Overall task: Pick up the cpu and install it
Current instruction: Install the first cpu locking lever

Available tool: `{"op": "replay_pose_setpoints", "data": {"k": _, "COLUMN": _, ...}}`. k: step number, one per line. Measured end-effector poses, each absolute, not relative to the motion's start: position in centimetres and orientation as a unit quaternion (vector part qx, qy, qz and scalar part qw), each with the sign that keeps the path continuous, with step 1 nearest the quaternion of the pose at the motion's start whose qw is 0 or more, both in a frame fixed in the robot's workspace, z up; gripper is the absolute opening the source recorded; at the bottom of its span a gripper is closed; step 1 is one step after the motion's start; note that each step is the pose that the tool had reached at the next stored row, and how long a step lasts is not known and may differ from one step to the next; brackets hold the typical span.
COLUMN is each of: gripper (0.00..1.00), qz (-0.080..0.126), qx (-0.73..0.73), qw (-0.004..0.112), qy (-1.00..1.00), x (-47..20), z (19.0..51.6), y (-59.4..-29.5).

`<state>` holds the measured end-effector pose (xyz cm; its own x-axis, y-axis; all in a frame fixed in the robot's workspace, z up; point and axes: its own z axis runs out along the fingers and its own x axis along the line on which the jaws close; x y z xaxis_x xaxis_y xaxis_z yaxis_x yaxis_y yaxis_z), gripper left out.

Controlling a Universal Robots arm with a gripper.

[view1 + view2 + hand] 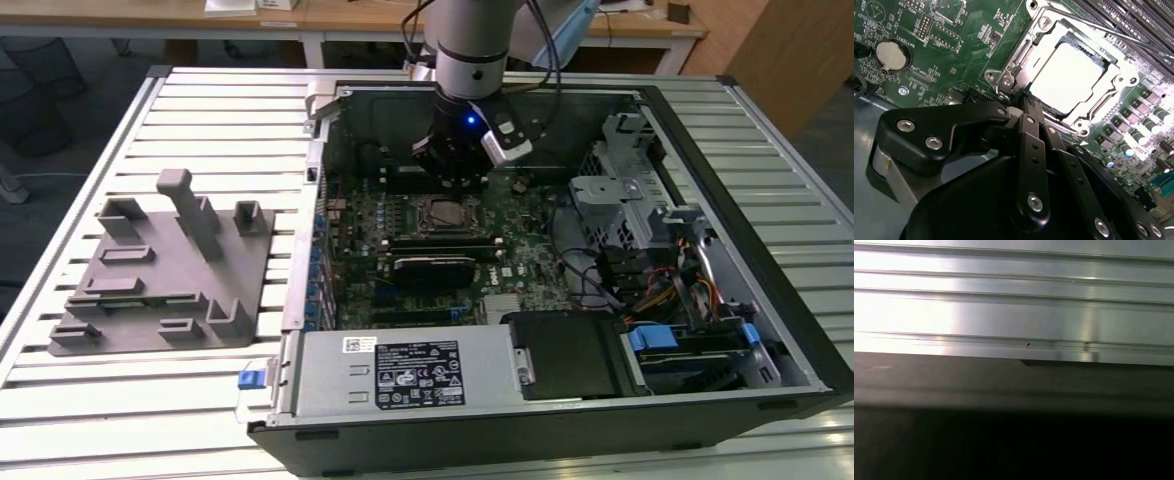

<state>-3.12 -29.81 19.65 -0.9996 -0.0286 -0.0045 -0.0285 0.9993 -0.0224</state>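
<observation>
My gripper [458,172] hangs inside the open computer case [747,210], just above the motherboard [527,245]. In the second wrist view its black fingers [1030,145] lie close together, tips meeting with nothing between them, so I call it clenched and empty. The tips end right at the metal frame [1019,62] of the socket [445,212], by its hinge corner.

The cpu [1068,76] sits flat inside that socket, its bright silver top glaring under the light, with the frame open around it and the fingertips just beside its near edge, not touching it as far as I can tell.

Around the socket, the green board carries a round coin battery [890,55], rows of small cylindrical capacitors [1141,131] and long memory slots [1134,25]. In the exterior view a dark card [434,268] lies across the board below the socket, a bundle of coloured cables [654,290] crowds the drive cage [627,195] toward the exterior view's right, and the power supply [400,372] fills the near end of the case.

Well apart, toward the exterior view's left, a grey fixture block [160,270] with upright posts stands on the slatted metal table [214,120].

The first wrist view faces pale ridged metal [1014,305] above a dark band.
</observation>
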Motion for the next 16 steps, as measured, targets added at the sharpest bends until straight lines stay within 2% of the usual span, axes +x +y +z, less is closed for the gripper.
{"op": "replay_pose_setpoints", "data": {"k": 16, "gripper": 0.11, "qz": 0.004, "qx": -0.014, "qw": 0.003, "qy": 1.000, "x": -3.11, "z": 19.95, "y": -29.64}}
